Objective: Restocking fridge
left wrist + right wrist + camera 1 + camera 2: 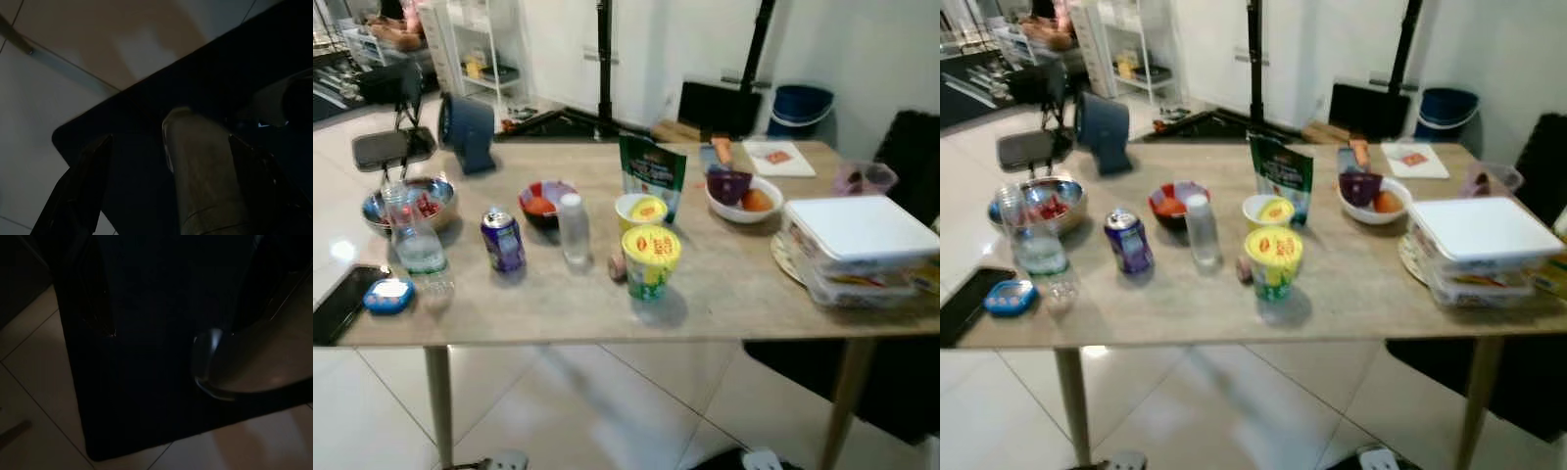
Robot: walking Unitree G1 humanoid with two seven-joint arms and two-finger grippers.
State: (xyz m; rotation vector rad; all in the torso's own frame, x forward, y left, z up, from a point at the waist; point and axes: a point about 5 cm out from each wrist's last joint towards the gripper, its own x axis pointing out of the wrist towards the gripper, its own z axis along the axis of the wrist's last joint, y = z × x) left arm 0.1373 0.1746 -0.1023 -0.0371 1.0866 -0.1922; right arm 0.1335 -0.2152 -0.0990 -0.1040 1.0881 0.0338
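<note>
Food crowds the table [734, 294]: a yellow cup [650, 259] at centre frame, a can [502, 239] to its left. My idle left claw is open; the idle right claw's state I cannot tell. Reaching between could topple the bottle [574, 229].

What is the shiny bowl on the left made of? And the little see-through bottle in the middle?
The bowl looks like metal, probably steel: it is silvery and gives back the light like a mirror. The bottle looks like clear plastic with a white cap: you can see the table through it. It could be glass; the picture is too blurry to be sure.
</note>
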